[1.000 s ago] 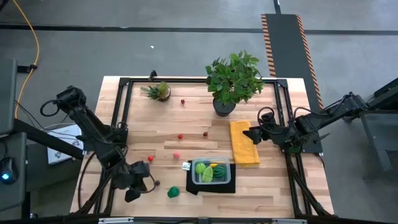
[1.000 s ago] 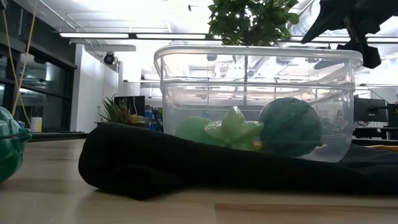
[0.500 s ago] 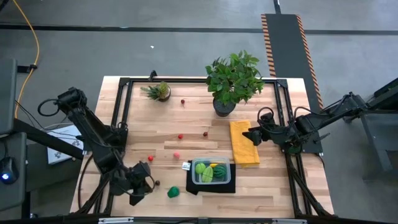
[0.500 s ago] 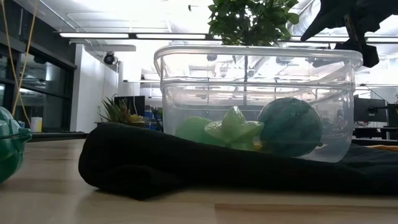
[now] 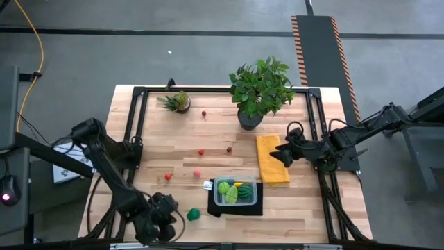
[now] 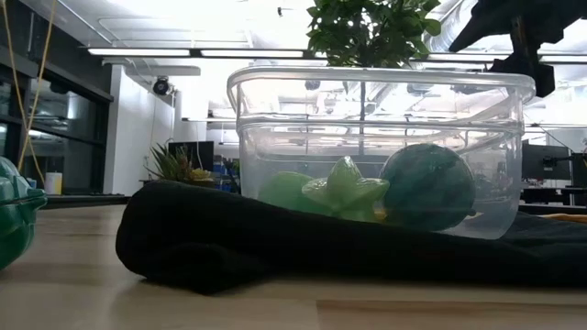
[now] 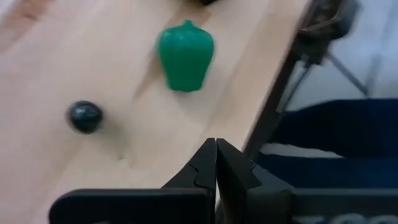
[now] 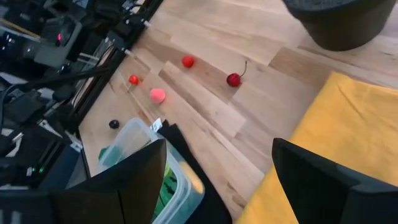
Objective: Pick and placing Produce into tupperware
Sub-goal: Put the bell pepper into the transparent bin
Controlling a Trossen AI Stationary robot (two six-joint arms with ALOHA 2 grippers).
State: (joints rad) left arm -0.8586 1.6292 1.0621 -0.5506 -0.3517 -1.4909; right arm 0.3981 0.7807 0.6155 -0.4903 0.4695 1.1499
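Green is the colour nearest our left gripper (image 7: 215, 163): a toy bell pepper (image 5: 193, 214) lies on the wooden table (image 5: 222, 139) just beside the black mat (image 5: 236, 206), with a small dark berry (image 7: 84, 116) close by. Over the last second we have swung the left arm down towards the table's near edge, so its gripper now sits at that edge beside the pepper, fingers pressed together and holding nothing. We judge that it is lining up on the pepper and must open before it can grasp.

Our right gripper (image 5: 285, 154) waits over the yellow cloth (image 5: 272, 159) with its fingers spread and empty.

On the mat stands the clear tupperware (image 5: 235, 191), already holding a light green piece, a star-shaped green one (image 6: 346, 190) and a dark green round one (image 6: 427, 186). Red and pink pieces, with a cherry (image 8: 234, 79), lie scattered mid-table.
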